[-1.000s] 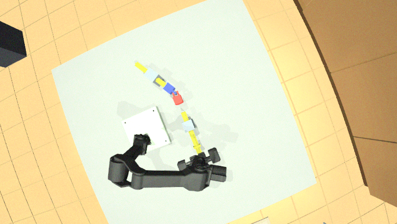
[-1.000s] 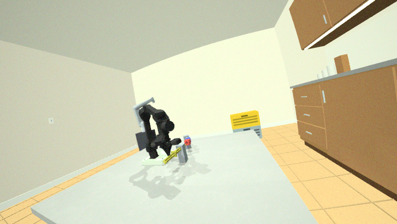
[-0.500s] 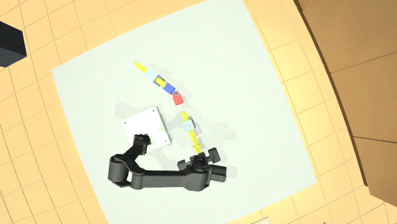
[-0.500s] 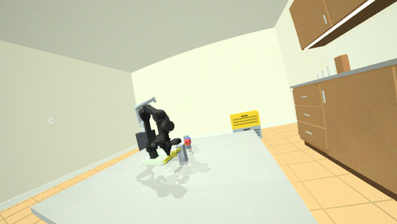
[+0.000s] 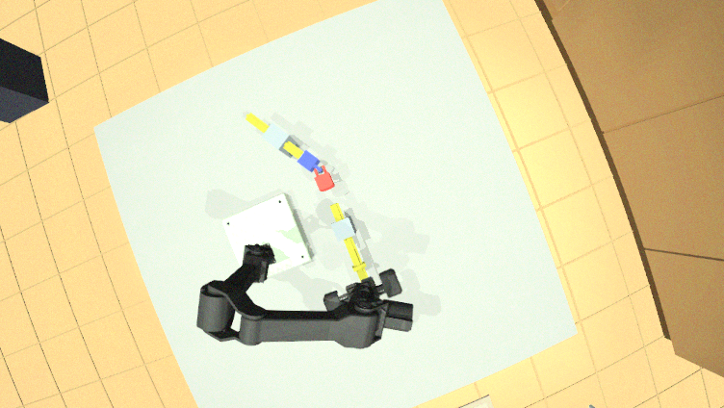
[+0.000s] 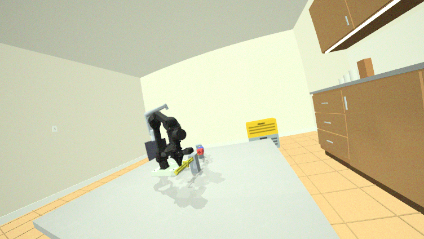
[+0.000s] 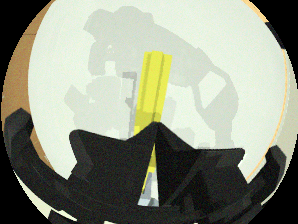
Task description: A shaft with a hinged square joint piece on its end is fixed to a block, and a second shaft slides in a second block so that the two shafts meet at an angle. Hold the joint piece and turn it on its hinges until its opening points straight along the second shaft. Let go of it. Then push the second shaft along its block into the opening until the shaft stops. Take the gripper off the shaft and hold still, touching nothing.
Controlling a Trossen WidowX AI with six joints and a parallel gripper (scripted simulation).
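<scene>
The red joint piece [image 5: 324, 181] [image 6: 199, 151] hangs on the blue hinge part [image 5: 308, 160] at the end of the first yellow shaft [image 5: 293, 149], which is held by its block [image 5: 276, 137]. Its open side faces roughly toward the second shaft, with a gap between them. The second yellow shaft [image 5: 352, 253] [image 6: 180, 169] [image 7: 155, 85] runs through its block [image 5: 344, 228] [image 6: 194, 165] and has a collar near its outer end. My gripper [image 7: 156, 125] is shut and empty, over the outer part of that shaft. Whether the tips touch it is hidden.
The white base plate [image 5: 253, 222] [image 6: 158, 173] of the arm lies left of the second shaft in the top view. The arm loops around from it, along the near side, to the shaft's outer end. Both blocks stand on the pale table [image 5: 455, 202] [image 6: 252, 202].
</scene>
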